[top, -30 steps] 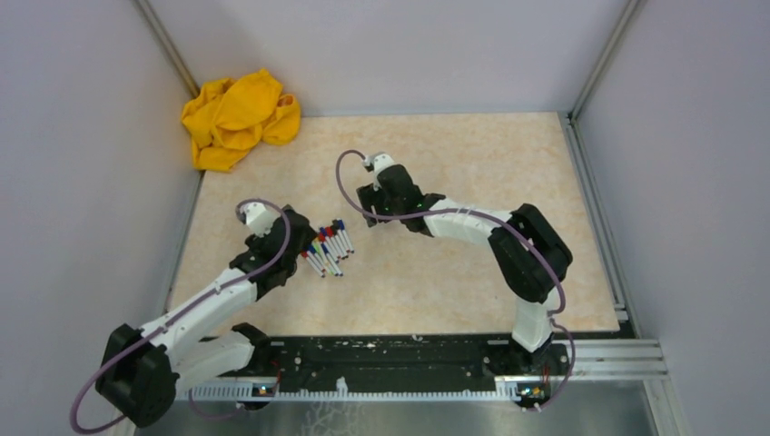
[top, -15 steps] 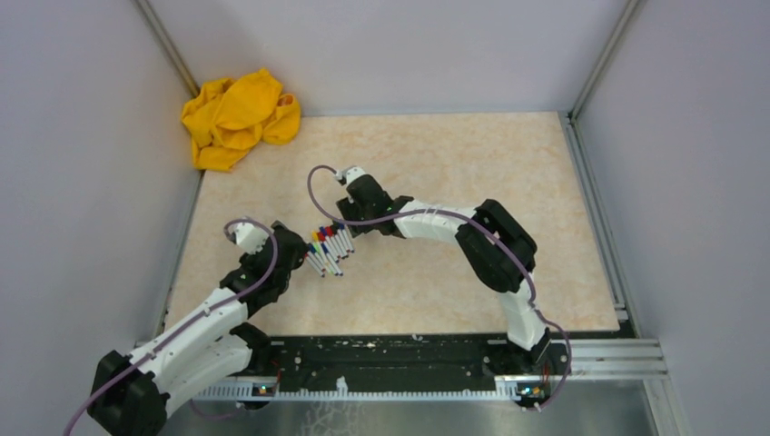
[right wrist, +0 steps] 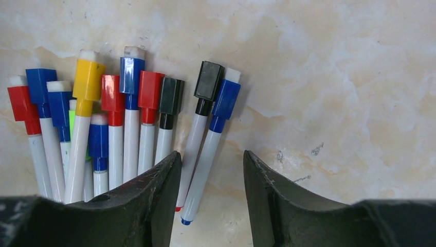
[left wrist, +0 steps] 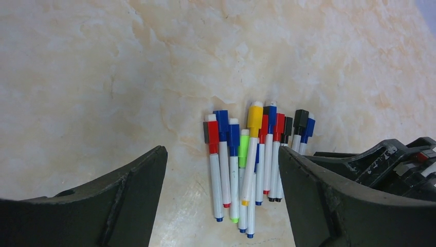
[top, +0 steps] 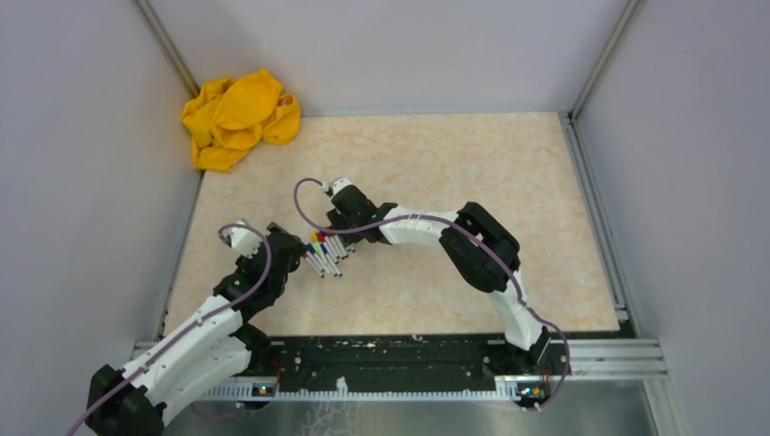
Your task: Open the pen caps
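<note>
A bundle of white-barrelled markers (top: pixel 325 252) lies side by side on the table, all capped. In the left wrist view the pen caps show red (left wrist: pixel 213 135), blue (left wrist: pixel 222 123), green (left wrist: pixel 243 150), yellow (left wrist: pixel 254 117) and black (left wrist: pixel 301 120). My left gripper (left wrist: pixel 222 150) is open and empty, just left of the markers. My right gripper (right wrist: pixel 211 154) is open and low over the bundle's right side (top: pixel 338 234). A blue-capped marker (right wrist: pixel 224 100) and a black-capped one (right wrist: pixel 208 81) run between its fingers, not gripped.
A crumpled yellow cloth (top: pixel 239 116) lies at the far left corner. Grey walls close in three sides, with metal rails (top: pixel 595 191) along the table edges. The right gripper's black finger (left wrist: pixel 383 157) shows at the right of the left wrist view.
My right arm has swung left and down onto the cap end of the markers. My left arm has drawn back slightly towards the near left, still facing the bundle.
</note>
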